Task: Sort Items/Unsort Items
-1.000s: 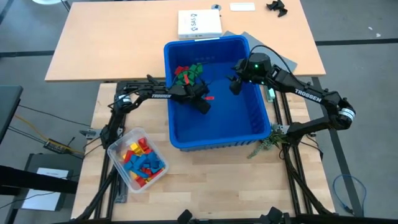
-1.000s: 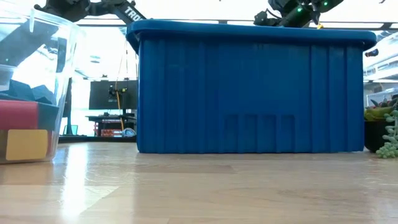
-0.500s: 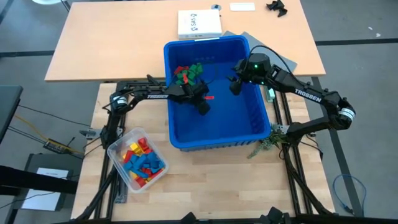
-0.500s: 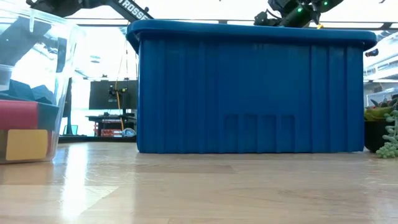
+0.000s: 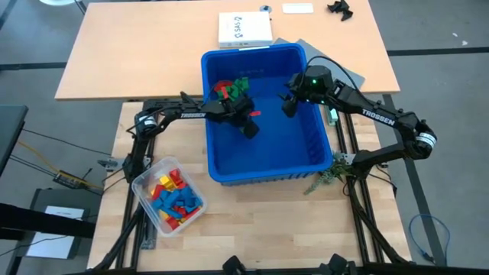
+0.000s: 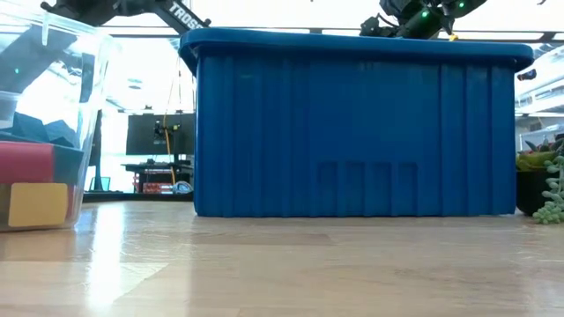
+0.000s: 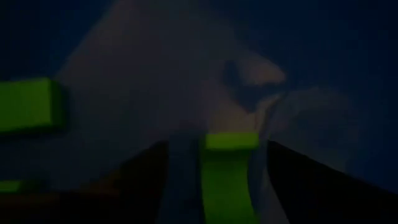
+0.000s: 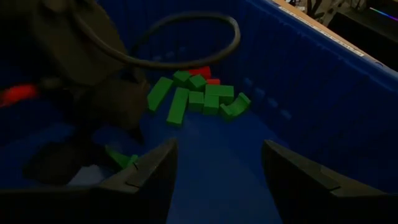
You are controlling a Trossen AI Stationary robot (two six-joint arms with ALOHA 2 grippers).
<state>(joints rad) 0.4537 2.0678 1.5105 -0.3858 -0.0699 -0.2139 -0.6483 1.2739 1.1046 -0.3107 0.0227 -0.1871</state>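
I judge the job partly done: a cluster of red and green blocks (image 5: pixel 231 88) lies in the far left corner of the blue bin (image 5: pixel 306 153), while plenty of red, yellow and blue blocks (image 5: pixel 173 200) wait in the clear tub (image 5: pixel 142 183) on the table. My left claw (image 5: pixel 249 124) hangs low inside the bin beside that cluster; a green block (image 7: pixel 227 168) sits between its fingers (clamped or loose, I cannot tell). My right claw (image 5: pixel 289 105) waits over the bin, spread apart and empty.
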